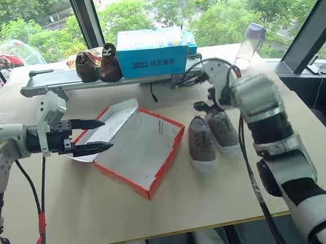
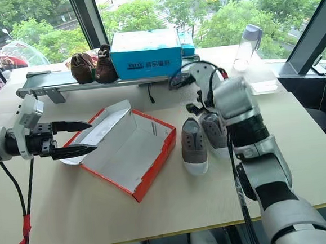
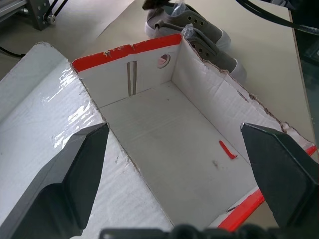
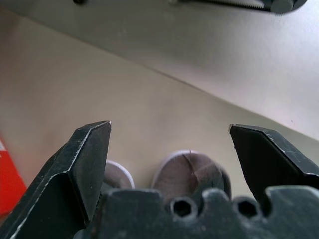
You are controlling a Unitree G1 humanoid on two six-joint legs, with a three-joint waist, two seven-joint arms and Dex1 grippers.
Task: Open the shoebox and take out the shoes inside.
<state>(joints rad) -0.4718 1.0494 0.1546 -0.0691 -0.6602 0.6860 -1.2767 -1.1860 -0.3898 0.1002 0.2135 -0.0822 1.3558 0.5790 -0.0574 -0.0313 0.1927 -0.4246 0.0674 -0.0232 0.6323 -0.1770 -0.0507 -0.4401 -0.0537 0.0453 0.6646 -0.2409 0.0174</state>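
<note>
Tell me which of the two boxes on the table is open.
The red cardboard shoebox with white inside: its lid is folded back and it holds nothing. The blue box on the metal rail behind stays closed.

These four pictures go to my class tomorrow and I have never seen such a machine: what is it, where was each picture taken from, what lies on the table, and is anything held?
It is a two-armed humanoid robot. The two wide pictures come from cameras in its head, looking down over its arms. The other two come from a camera on each wrist, looking along that arm's two black fingers.

On the table lies the red shoebox, lid open, its white inside empty. Beside it stand the two grey shoes, side by side. Behind, a rail carries brown fuzzy shoes and a blue box; a clear bottle stands nearby.

The left tool hovers open at the box's lid side. The right tool is open above the shoes' heels. Neither holds anything.
</note>
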